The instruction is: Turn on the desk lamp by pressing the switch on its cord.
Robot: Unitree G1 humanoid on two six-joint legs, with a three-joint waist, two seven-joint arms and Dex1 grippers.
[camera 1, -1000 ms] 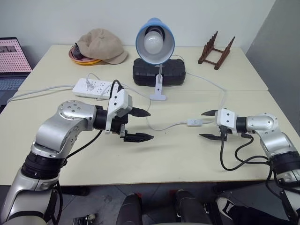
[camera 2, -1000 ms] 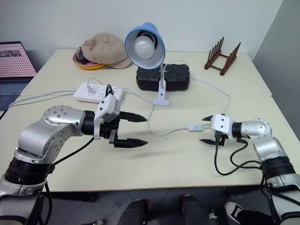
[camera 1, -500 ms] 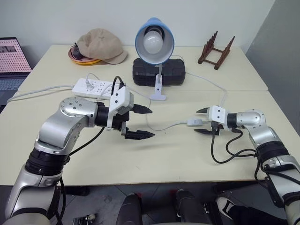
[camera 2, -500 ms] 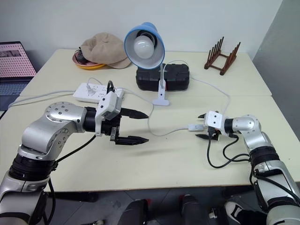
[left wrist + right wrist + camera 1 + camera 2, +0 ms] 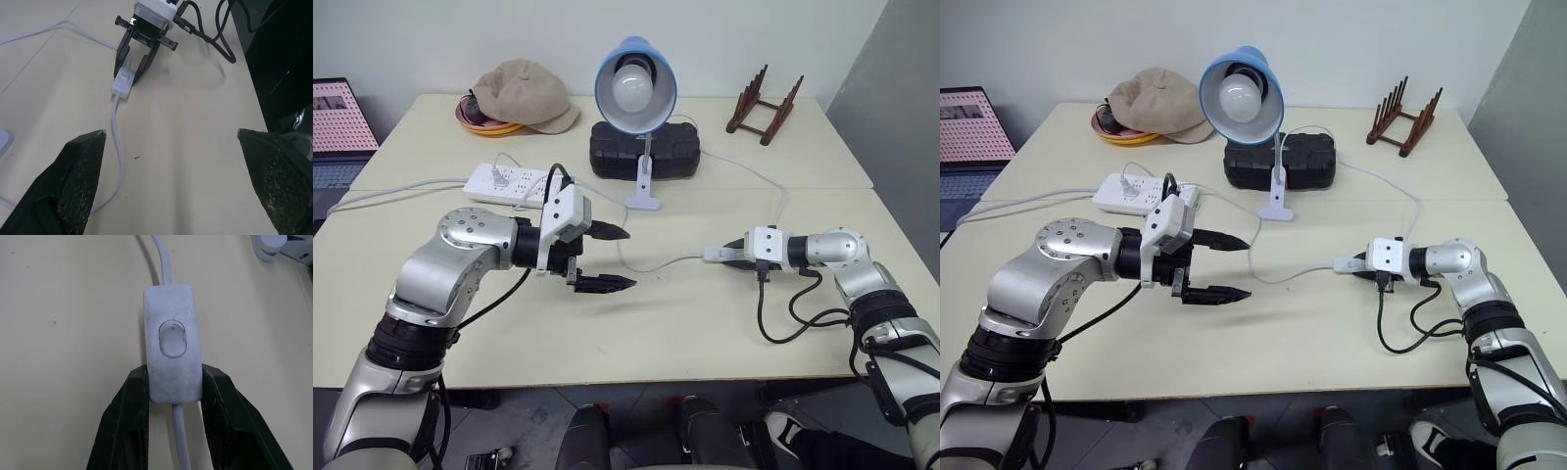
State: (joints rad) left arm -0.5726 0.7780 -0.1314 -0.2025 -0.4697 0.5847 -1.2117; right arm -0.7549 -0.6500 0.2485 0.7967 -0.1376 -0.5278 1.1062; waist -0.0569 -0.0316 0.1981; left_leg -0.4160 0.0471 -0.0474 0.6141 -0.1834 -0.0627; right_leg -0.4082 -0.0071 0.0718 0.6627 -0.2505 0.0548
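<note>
1. The right gripper (image 5: 732,253) sits right of centre in the left eye view, low on the table (image 5: 705,333). Its jaws are clamped on the near end of the switch (image 5: 172,363), one finger against each side.
2. The switch lies flat on the table, rocker button facing up, on the cord (image 5: 656,264).
3. The cord runs from the switch leftward across the table, curving up toward the lamp (image 5: 636,88) at upper centre. The bulb appears unlit.
4. The left gripper (image 5: 612,258) hangs left of centre above the table, jaws wide apart, holding nothing, well apart from the switch.
5. A power strip (image 5: 514,182) lies at the upper left, beyond the left gripper.
</note>
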